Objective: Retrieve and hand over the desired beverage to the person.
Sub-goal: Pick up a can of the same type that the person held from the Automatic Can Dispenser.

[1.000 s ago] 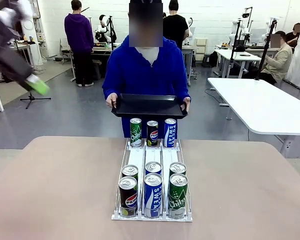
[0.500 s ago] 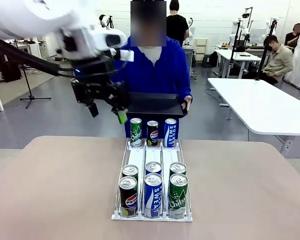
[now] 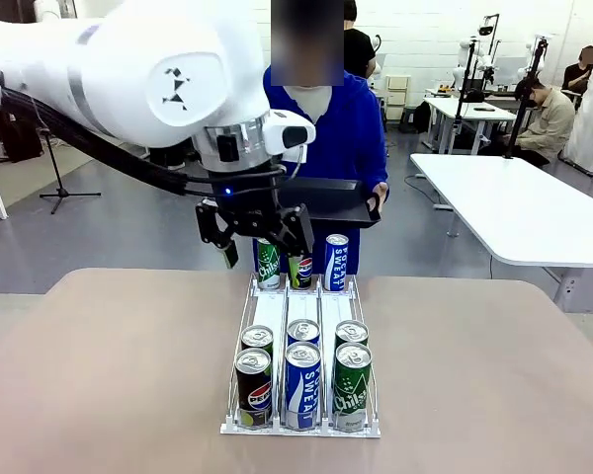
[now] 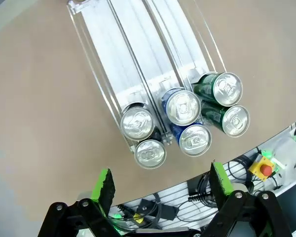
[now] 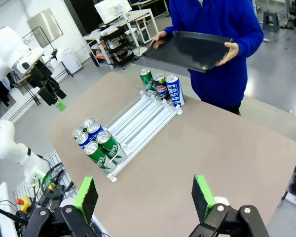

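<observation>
Reaching for a drink is the step right now. The left gripper (image 3: 267, 245) hangs with its fingers spread wide and nothing in them. It is still high up, short of the near end of the rack (image 3: 274, 308). At the far end stand three cans: a green can (image 3: 268, 275), a dark can (image 3: 299, 274) and a blue can (image 3: 336, 262). At the near end stand six more cans (image 3: 302, 380). I cannot tell which drink the person (image 3: 351, 128) wants.

To do it well, the gripper should come straight down over one can, with a finger on each side. It should not bump the can next to it, and it should squeeze softly. The person holds a black tray (image 3: 341, 197) behind the rack. The right gripper (image 5: 144, 197) is spread wide too, holding nothing, up high and well away from the rack.

Half a second ago the left gripper was higher and more to the left. Now it is lower and closer to the cans.
</observation>
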Motion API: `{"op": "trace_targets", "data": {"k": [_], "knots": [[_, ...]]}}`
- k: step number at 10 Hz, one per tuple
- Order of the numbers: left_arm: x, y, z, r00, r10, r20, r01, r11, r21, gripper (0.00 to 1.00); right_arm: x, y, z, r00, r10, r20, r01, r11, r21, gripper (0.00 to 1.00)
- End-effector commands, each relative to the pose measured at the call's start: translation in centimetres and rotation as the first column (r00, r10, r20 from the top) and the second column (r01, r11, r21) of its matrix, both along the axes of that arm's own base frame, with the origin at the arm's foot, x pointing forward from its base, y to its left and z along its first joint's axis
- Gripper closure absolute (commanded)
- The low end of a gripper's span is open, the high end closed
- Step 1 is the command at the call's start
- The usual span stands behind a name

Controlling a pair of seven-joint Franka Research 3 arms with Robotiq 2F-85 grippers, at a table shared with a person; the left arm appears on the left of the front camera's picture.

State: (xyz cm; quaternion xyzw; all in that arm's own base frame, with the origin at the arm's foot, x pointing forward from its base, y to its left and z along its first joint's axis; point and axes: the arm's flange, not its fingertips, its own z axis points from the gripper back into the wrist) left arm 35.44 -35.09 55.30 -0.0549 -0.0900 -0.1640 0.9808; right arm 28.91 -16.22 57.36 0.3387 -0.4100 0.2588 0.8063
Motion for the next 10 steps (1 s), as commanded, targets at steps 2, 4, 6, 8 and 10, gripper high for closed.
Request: {"op": "trace_targets", "data": {"k": [2,4,6,8,10], "knots": [[0.83,-0.85,-1.8,0.999,-0.015,-0.045,0.013,1.0,-0.027,0.0,0.35,-0.19,0.15,1.0,0.012,0.029,-0.013,1.0,0.022,0.0],[0.39,-0.43,-0.93,1.0,0.001,-0.016,-0.002,1.0,-0.003,0.0,0.35,-0.19,0.15,1.0,0.012,0.029,-0.013,1.0,0.022,0.0],[0.39,-0.43,-0.93,1.0,0.001,-0.016,-0.002,1.0,-0.003,0.0,0.35,-0.19,0.15,1.0,0.012,0.029,-0.013,1.0,0.022,0.0],[0.39,-0.43,-0.93,1.0,0.001,-0.016,-0.002,1.0,-0.003,0.0,0.35,-0.19,0.15,1.0,0.012,0.029,-0.013,1.0,0.022,0.0],[0.69,-0.65,-1.08,1.0,-0.003,-0.023,0.003,1.0,-0.014,0.0,0.35,-0.19,0.15,1.0,0.012,0.029,-0.013,1.0,0.022,0.0]]}}
